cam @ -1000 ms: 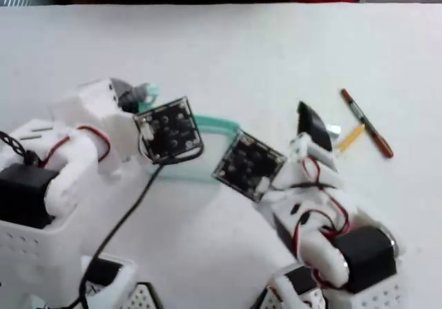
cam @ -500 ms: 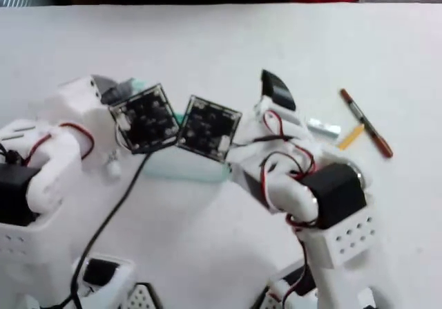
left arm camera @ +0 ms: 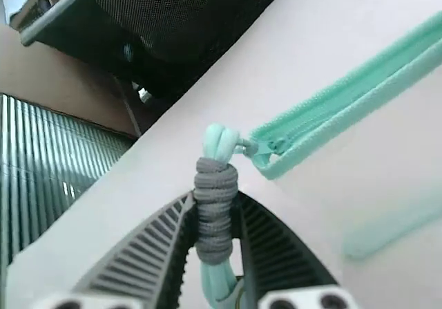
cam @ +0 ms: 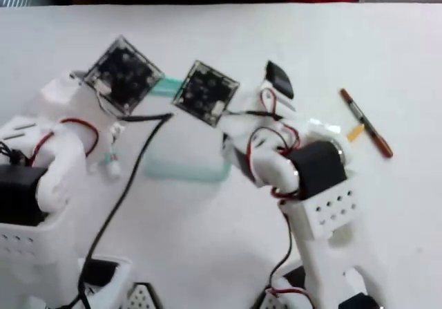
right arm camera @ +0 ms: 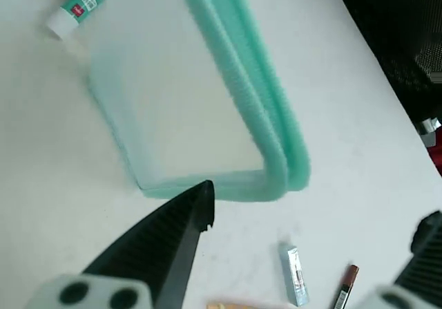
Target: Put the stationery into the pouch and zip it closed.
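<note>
White counter (cam: 228,32) carries everything. Mint pouch (right arm camera: 257,88) lies flat mid-counter, zip along its far edge. My right jaws (right arm camera: 314,216) gape wide, holding nothing, above one corner of the pouch. My left jaws (left arm camera: 214,209) are clamped on the grey-wrapped zip pull (left arm camera: 215,181) at the pouch's other end. Brown pen (cam: 366,124), yellow pencil (cam: 355,133) just beside it, and glue stick (right arm camera: 77,3) all lie outside the pouch.
</note>
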Available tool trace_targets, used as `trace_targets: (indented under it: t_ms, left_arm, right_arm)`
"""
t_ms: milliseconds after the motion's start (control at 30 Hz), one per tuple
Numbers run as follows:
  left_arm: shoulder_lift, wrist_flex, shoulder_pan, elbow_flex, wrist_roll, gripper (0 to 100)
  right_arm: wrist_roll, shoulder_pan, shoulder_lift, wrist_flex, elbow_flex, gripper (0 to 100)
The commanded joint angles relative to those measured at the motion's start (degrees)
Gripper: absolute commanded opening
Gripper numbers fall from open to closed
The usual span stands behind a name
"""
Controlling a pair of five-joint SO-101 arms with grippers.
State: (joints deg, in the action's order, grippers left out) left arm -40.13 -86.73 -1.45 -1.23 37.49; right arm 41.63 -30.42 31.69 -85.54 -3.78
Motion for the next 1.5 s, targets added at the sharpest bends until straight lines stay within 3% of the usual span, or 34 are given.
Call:
trace_targets:
  t_ms: [0,133,400,600,800,967,1200,1300,1467]
  left_arm:
    - [-1.3,-2.5,0.7,-0.6,-13.8,3]
    - [-5.1,-7.3,0.7,-0.2,-18.7,3]
    - [-23.9,-9.6,0.2,6.4,-18.8,3]
    - [-23.3,-3.8,0.3,21.6,-18.8,3]
    - [-23.3,-3.4,0.2,22.4,-18.8,3]
    - [-23.3,-3.5,0.2,22.5,-19.0,3]
    - [-23.3,1.0,0.3,22.4,-19.2,3]
    - [-23.1,6.8,0.3,22.5,-19.2,3]
    - [-22.8,18.2,-2.9,22.5,-19.0,3]
  right_arm:
    - [1.6,-0.2,0.4,1.6,0.4,42.9]
    - [1.7,1.6,0.7,3.0,0.4,42.9]
    - [4.5,-0.1,0.2,2.9,0.2,42.9]
    - [13.3,-5.9,0.1,-1.9,0.4,42.9]
    - [24.6,-6.2,-0.4,-5.7,0.5,42.9]
    - [25.3,-5.9,-4.1,-1.7,3.6,42.9]
    - [7.6,-1.7,-9.6,2.9,0.2,42.9]
    - [3.3,6.6,-8.3,8.1,-1.5,42.9]
    - [-17.9,20.4,-4.4,12.1,-1.9,42.9]
